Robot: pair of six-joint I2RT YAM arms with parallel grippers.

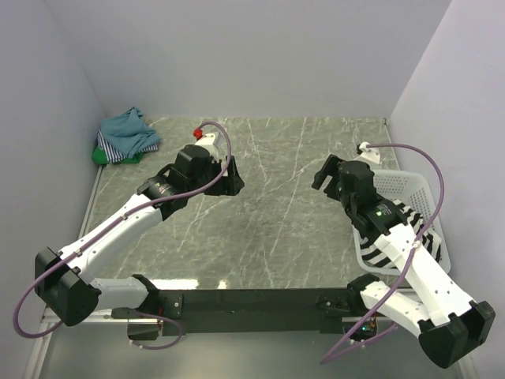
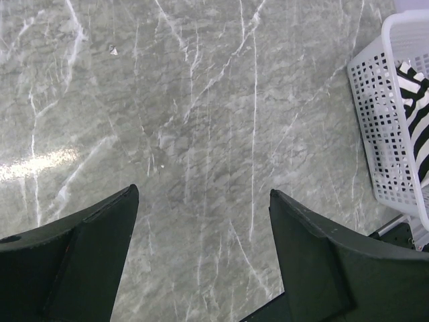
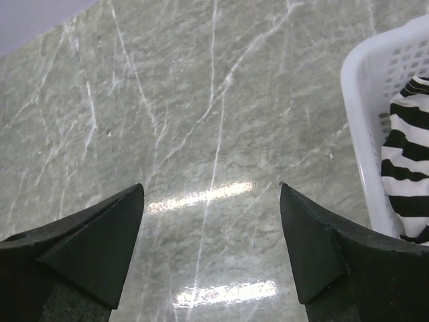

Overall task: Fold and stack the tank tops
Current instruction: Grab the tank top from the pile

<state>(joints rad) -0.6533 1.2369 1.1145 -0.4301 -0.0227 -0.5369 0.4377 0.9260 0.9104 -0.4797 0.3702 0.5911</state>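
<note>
A black-and-white striped tank top [image 1: 410,229] lies inside the white basket [image 1: 394,183] on the right; it shows too in the right wrist view as striped cloth [image 3: 409,168] and in the left wrist view [image 2: 417,107]. Folded tank tops sit stacked in the far left corner: a teal-blue one [image 1: 130,130] on top, a thin blue-white striped one [image 1: 118,152] and a green one [image 1: 102,156] beneath. My left gripper [image 1: 231,183] hovers open over the bare tabletop left of centre, empty [image 2: 203,191]. My right gripper [image 1: 325,175] hangs open and empty [image 3: 211,188] just left of the basket.
The grey marble table [image 1: 276,197] is bounded by white walls at the back and both sides. The lattice basket [image 2: 389,127] stands against the right wall. A dark rail [image 1: 260,300] carrying the arm bases runs along the near edge.
</note>
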